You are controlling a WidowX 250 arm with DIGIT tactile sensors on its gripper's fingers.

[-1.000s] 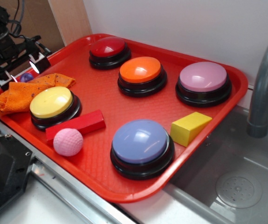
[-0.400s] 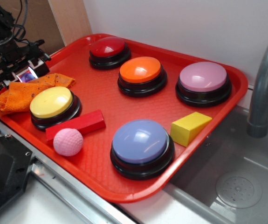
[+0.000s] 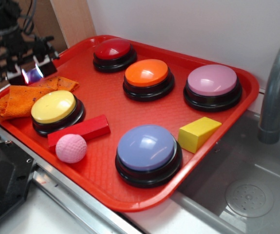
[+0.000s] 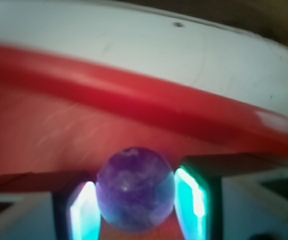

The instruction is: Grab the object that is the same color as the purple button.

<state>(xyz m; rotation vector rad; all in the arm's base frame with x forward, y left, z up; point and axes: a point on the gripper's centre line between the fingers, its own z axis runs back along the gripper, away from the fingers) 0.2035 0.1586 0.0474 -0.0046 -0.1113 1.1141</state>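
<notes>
The object, a tiny dark purple ball (image 4: 135, 189), sits pinched between my two glowing fingertips (image 4: 190, 200), held above the red tray floor. In the exterior view my gripper (image 3: 31, 74) hangs over the tray's far left corner, just above the orange cloth (image 3: 20, 100), with the ball (image 3: 33, 75) showing as a small purple spot between the jaws. The purple button (image 3: 212, 80) stands at the back right of the tray, far from the gripper.
On the red tray (image 3: 105, 102) stand red (image 3: 113, 49), orange (image 3: 147, 73), yellow (image 3: 53, 106) and periwinkle (image 3: 146, 146) buttons, a red block (image 3: 81, 130), a pink dimpled ball (image 3: 71, 147) and a yellow wedge (image 3: 198, 133). A sink and grey faucet (image 3: 276, 87) lie to the right.
The jaws have closed on the purple ball beside the cloth, and the gripper has risen a little with it, drifting slightly toward the tray's back edge.
</notes>
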